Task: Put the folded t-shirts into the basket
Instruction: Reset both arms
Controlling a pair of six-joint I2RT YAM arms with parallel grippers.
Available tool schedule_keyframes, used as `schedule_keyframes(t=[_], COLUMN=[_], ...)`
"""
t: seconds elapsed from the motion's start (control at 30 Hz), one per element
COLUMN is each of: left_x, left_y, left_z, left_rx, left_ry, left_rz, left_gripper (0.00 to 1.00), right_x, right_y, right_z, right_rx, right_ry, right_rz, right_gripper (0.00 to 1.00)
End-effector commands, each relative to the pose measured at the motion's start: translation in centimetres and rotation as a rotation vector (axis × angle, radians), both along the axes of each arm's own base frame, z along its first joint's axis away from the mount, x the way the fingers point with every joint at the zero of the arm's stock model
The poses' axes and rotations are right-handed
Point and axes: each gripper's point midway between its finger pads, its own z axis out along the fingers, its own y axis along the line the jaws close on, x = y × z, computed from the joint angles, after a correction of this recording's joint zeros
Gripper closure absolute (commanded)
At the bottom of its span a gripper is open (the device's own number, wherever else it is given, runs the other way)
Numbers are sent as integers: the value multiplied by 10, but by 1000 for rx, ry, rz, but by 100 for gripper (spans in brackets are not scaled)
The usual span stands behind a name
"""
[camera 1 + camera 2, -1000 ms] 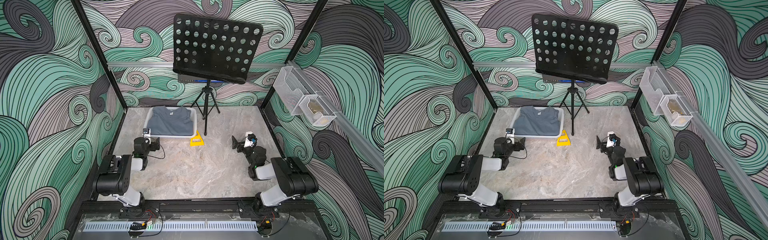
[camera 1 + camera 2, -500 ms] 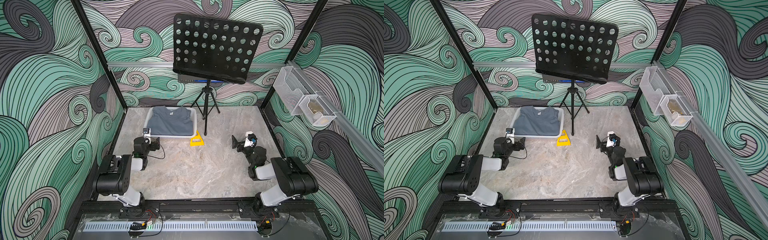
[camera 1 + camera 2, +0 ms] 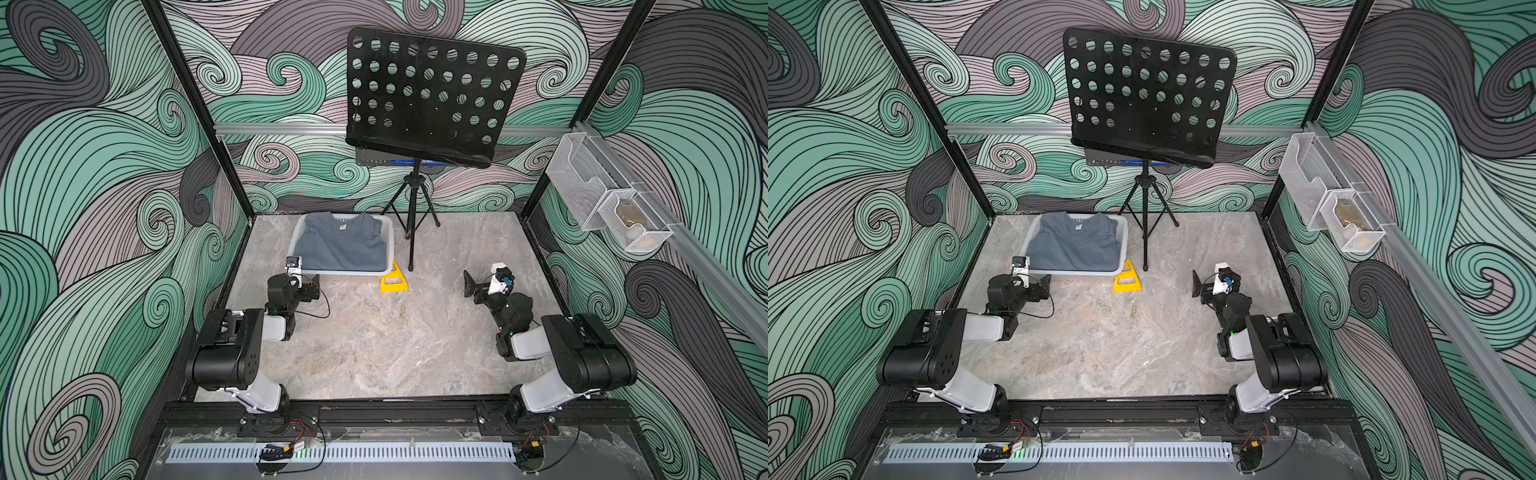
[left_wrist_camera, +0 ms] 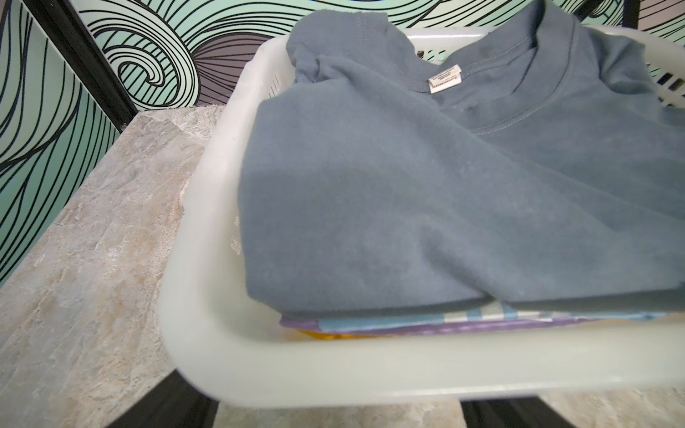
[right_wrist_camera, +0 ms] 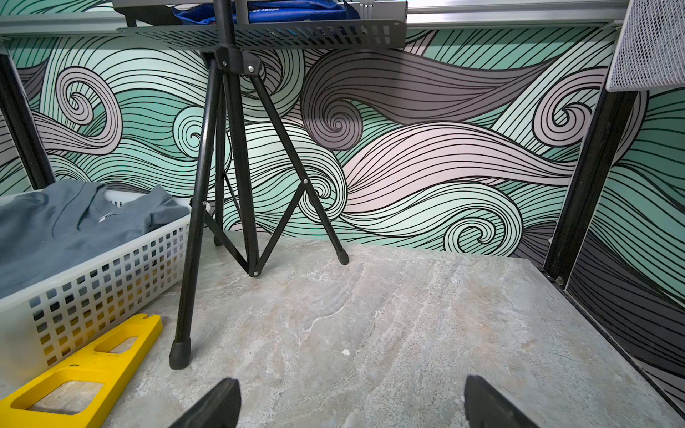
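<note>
Shirts: all four lie in one pile in the basket.
Top shirt: the grey shirt fills the basket from side to side. Its collar end lies over the far rim.
Under it: in the left wrist view, thin edges of the blue shirt, the purple shirt and the yellow shirt peek out at the near side.
Basket: it sits at the far left of the bench, near the left wall and the back wall. Its near rim is bare.
Yellow piece: flat on the bench, just beside the near right corner of the basket.
Stand: one foot is down just beside the yellow piece and the basket's right side.
Left tool: spread wide and holding nothing. It is right by the basket's near left corner. I cannot tell if it touches.
Right tool: spread wide and holding nothing. It is low over the right side of the bench, well apart from the basket.
Open room: the middle and the right of the bench are bare.
</note>
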Motion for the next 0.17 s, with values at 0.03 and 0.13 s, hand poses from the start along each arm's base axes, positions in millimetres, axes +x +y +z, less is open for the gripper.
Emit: schedule_keyframes(t=[0.03,0.13], left_x=[5,5], left_y=[-8,-7], left_z=[7,7], left_rx=[3,3], left_ry=[-30,-32], left_rz=[-41,-37], left_gripper=[1,1], right_x=[0,0], right_y=[-1,-1], right_z=[1,1], right_rx=[9,10], right_ry=[-8,-9], right_rz=[-5,-4], right_gripper=[1,1])
